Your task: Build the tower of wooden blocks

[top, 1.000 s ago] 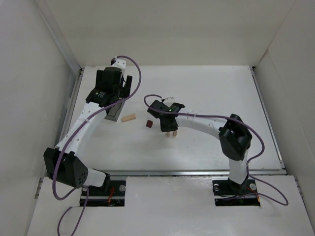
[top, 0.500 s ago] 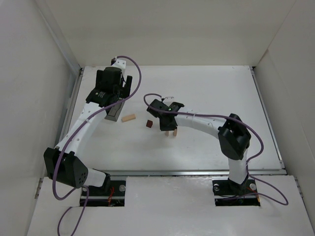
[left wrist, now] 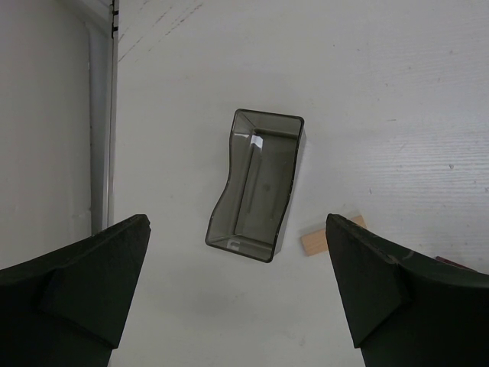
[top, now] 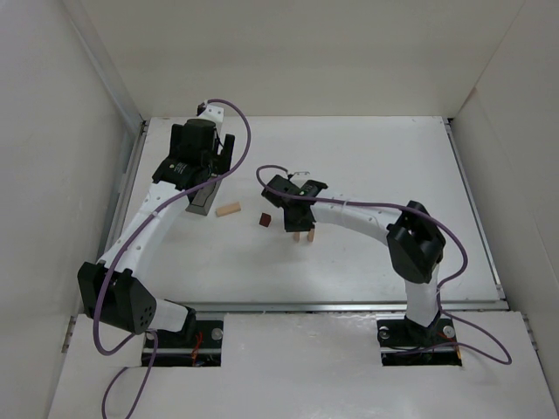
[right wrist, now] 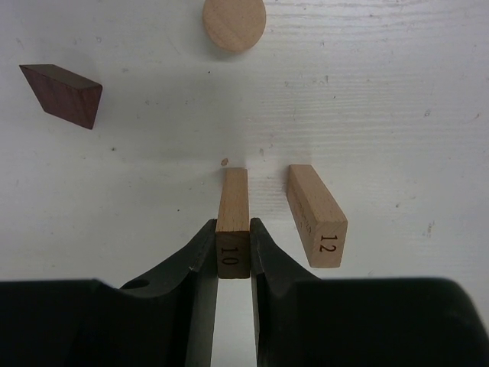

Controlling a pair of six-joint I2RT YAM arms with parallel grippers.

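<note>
Two uprights: seat block 10 (right wrist: 233, 222), gripped in your right fingers (right wrist: 195, 260), parallel to block 12 (right wrist: 317, 218); left fingers (left wrist: 84, 283) stand open.

"10" on clamped blk (right wrist: 233, 222), "12" on side blk (right wrist: 317, 215)

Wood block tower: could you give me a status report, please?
Right claw shut on block 10, upright beside block 12, not touching. Left claw open above grey tray. Dark cube and plank loose on table; nothing stacked yet.
</note>
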